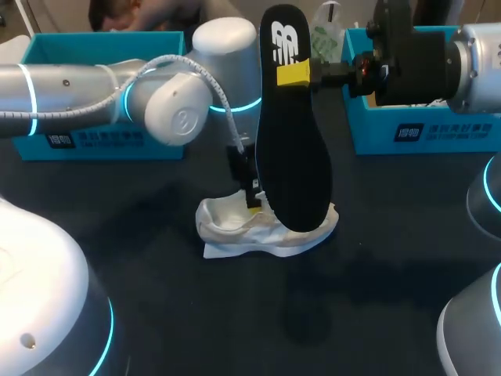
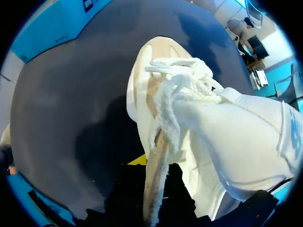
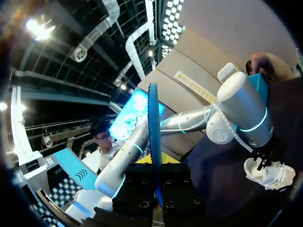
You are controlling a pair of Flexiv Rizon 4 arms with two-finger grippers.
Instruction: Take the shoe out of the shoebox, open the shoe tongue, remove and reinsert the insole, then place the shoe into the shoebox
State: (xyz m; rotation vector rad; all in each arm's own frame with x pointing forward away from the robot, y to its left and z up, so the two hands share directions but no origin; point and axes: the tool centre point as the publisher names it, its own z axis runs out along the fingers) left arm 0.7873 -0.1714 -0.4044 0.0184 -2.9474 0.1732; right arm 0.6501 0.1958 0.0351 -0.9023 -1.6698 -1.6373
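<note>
Insole [image 1: 293, 157], white logo [image 1: 283, 43], right gripper [image 1: 296, 73], shoe [image 1: 235, 227] below

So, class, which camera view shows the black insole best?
The head view: the insole shows its whole black face, held upright over the shoe by the right gripper. The right wrist view shows only its thin edge; the left wrist view misses it.

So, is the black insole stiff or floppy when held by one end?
Probably fairly stiff: the insole looks straight though the right hand pinches only one end. Seen edge-on it is thin, so likely light, and may flex against the shoe.
</note>
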